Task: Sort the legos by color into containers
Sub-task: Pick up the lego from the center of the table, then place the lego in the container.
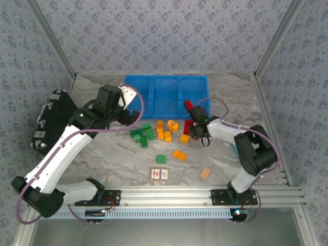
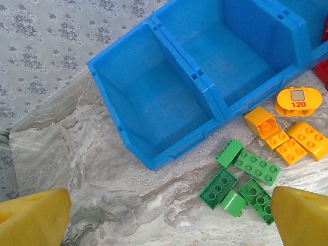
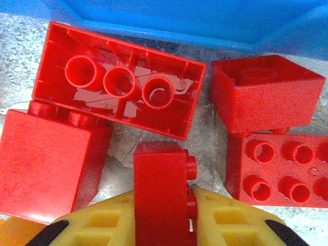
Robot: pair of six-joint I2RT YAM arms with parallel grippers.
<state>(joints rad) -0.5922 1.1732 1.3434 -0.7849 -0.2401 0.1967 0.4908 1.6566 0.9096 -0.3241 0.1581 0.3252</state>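
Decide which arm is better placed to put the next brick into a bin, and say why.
Right. The right fingers are shut on a red brick near the blue bins, probably ready to lift and drop. The left fingers hang open above the green bricks, holding nothing.

"120" printed on orange oval lego.

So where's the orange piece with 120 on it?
The 120 piece lies at the right of the left wrist view, just outside the blue bins, beside the orange bricks.
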